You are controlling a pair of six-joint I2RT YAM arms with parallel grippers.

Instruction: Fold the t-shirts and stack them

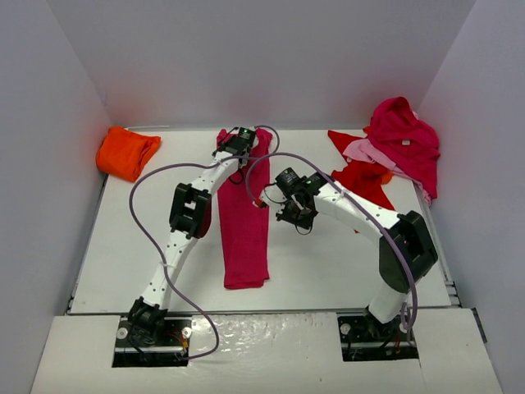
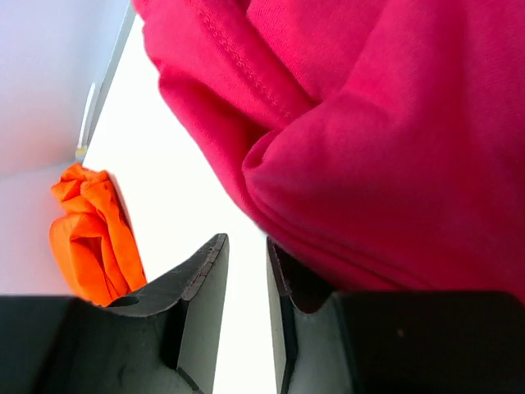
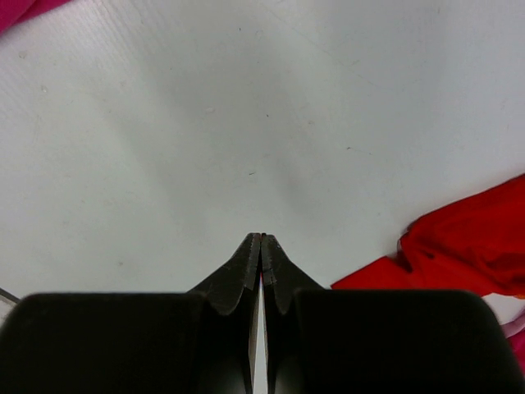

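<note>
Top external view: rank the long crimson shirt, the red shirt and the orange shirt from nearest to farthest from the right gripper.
From the right gripper:
1. Long crimson shirt, right beside it on its left, mid-table.
2. Red shirt, off to its right, toward the far-right side.
3. Orange shirt, bunched in the far-left corner.

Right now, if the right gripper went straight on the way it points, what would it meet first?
Probably bare table; the right gripper, shut, aims at it. The red shirt lies off to one side, out of that line. Depth is unclear.
</note>
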